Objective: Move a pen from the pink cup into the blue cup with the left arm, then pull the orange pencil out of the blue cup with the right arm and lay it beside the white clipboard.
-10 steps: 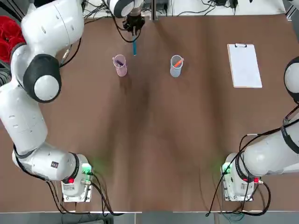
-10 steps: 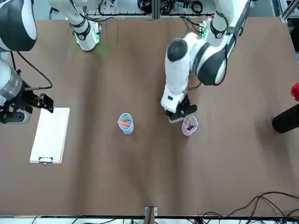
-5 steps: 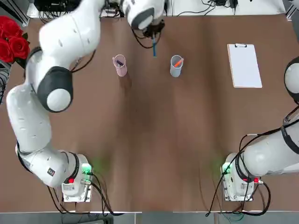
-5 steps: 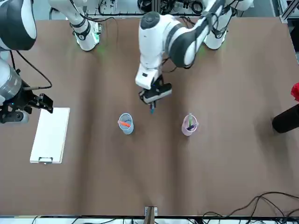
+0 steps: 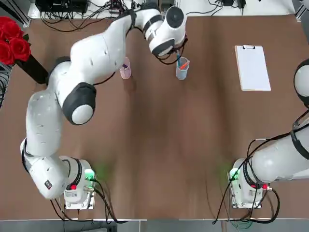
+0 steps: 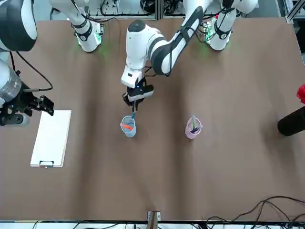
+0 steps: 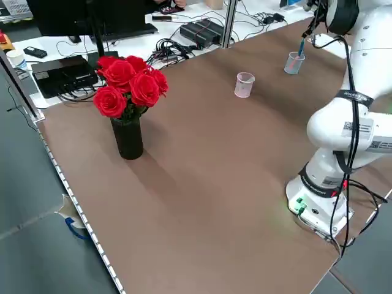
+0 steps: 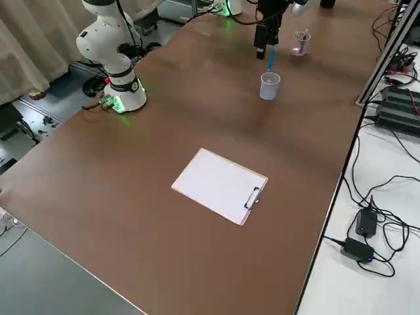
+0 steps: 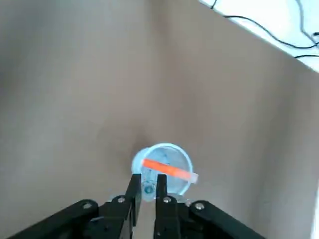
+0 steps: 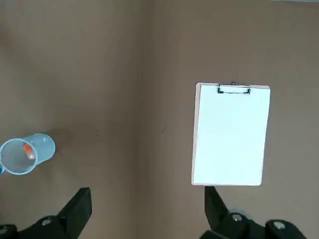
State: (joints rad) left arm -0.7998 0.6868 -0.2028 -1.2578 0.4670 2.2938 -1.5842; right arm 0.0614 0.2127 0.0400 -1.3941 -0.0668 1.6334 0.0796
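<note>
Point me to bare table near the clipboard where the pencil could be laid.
Bare table lies all round the white clipboard: the wide strip between it and the blue cup, and the stretch toward the arm bases. Crowded spot: the blue cup, where the left hand holds a pen over it.

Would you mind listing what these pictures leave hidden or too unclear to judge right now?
- Top view: the left gripper is hidden under its own arm; only the blue pen tip shows.
- Front view: whether the pen tip has entered the blue cup is too small to tell.
- Top view: the pink cup is partly covered by the left arm.
- Right gripper: its fingertips are cut off in its wrist view.
</note>
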